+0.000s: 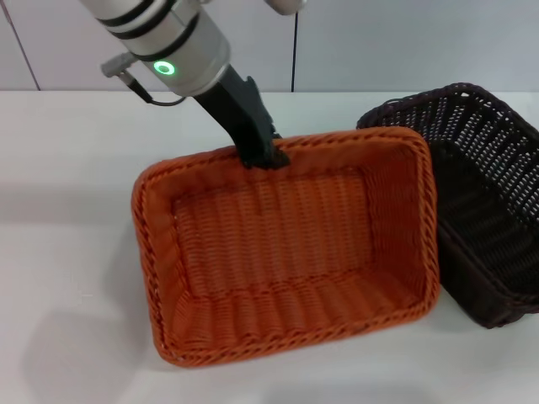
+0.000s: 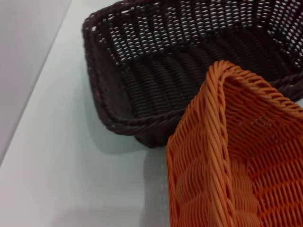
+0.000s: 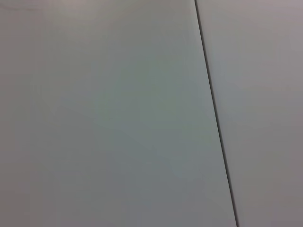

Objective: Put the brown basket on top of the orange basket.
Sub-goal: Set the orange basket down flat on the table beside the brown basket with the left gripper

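Two baskets sit on the white table (image 1: 67, 278). The orange basket (image 1: 286, 252) is in the middle, and it is tipped up, so its open side faces the head camera. The left gripper (image 1: 259, 151) comes down from the top and is pinched on the far rim of the orange basket, about halfway along that rim. Its fingers look closed tight on the braided edge. The brown basket (image 1: 484, 202) is to the right of the orange one. The right end of the orange basket overlaps the left rim of the brown basket. In the left wrist view, a corner of the orange basket (image 2: 227, 156) pokes up in front of the brown basket (image 2: 165, 80), right at its rim. The right gripper does not show, and the right wrist camera sees only a plain wall (image 3: 104, 113) with a thin dark seam (image 3: 215, 123).
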Robot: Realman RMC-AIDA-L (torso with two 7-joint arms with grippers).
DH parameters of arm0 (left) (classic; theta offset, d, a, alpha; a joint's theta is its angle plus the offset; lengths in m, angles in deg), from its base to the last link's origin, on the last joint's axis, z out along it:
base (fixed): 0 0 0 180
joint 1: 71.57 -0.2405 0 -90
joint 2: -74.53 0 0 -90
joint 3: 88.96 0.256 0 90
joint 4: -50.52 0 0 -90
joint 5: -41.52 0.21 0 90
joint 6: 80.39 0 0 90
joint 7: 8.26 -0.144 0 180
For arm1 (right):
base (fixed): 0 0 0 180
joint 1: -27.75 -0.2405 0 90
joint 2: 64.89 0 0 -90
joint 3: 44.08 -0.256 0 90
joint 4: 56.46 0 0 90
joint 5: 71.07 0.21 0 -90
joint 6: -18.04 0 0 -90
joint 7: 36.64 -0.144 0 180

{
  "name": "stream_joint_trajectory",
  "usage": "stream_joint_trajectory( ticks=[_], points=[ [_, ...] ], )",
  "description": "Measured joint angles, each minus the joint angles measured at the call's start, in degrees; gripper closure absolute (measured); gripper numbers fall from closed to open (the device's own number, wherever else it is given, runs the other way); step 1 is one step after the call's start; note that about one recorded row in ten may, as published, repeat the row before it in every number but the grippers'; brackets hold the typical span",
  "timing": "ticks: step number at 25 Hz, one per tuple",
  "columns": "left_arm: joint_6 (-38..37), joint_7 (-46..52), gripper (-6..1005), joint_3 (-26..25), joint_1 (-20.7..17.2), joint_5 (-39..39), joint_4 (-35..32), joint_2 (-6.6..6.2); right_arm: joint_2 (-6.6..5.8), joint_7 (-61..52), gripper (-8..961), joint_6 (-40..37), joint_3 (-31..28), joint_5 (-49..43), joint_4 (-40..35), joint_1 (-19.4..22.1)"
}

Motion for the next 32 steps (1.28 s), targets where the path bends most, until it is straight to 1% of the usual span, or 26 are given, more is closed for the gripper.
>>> stream_joint_trajectory(
  ticks=[6, 7, 11, 12, 13, 15, 25, 27, 29, 30, 32],
  points=[
    [0.0, 0.0, 826, 0.7, 0.4, -0.7, 0.8, 0.08, -0.12, 0.0, 345, 0.4, -0.1, 0.0, 0.0, 0.2],
    [0.1, 0.3, 826, 1.0, 0.5, -2.2, 1.2, 0.10, -0.13, 0.0, 345, 0.5, -0.1, 0.0, 0.0, 0.2],
    [0.1, 0.3, 828, 1.0, 0.5, -2.2, 1.2, 0.10, -0.14, 0.0, 345, 0.6, -0.1, 0.0, -0.1, 0.2],
    [2.1, 4.2, 828, 2.8, 0.5, -2.3, 0.6, 0.07, -0.14, 0.0, 345, 0.6, -0.1, 0.0, -0.1, 0.2],
    [2.6, 5.1, 830, 4.5, 0.1, -2.2, 0.1, 0.07, -0.14, 0.0, 345, 0.6, -0.1, 0.0, -0.1, 0.2],
    [2.8, 5.3, 833, 4.9, -0.1, -2.2, -0.2, 0.10, -0.17, 0.0, 345, 0.6, -0.1, 0.0, -0.1, 0.2],
    [4.4, 5.4, 536, 4.9, -1.7, -1.6, -2.8, -0.11, -0.22, 0.0, 345, 0.7, -0.3, 0.0, 0.0, 0.1],
    [5.8, 5.3, 457, 4.8, -2.7, -1.4, -4.2, -0.14, -0.22, 0.0, 345, 0.8, -0.3, 0.0, 0.0, 0.1],
    [9.4, 5.6, 377, 4.7, -4.8, -1.2, -6.8, -0.16, -0.22, 0.0, 346, 1.3, -0.4, 0.0, 0.0, 0.2],
    [9.4, 5.6, 338, 4.7, -4.8, -1.2, -6.8, -0.16, -0.22, 0.0, 346, 1.8, -0.5, 0.0, 0.1, 0.2],
    [13.1, 5.9, 242, 4.8, -7.1, -1.3, -9.3, -0.10, -0.22, 0.0, 346, 3.1, -0.5, 0.0, 0.0, 0.1]
  ],
)
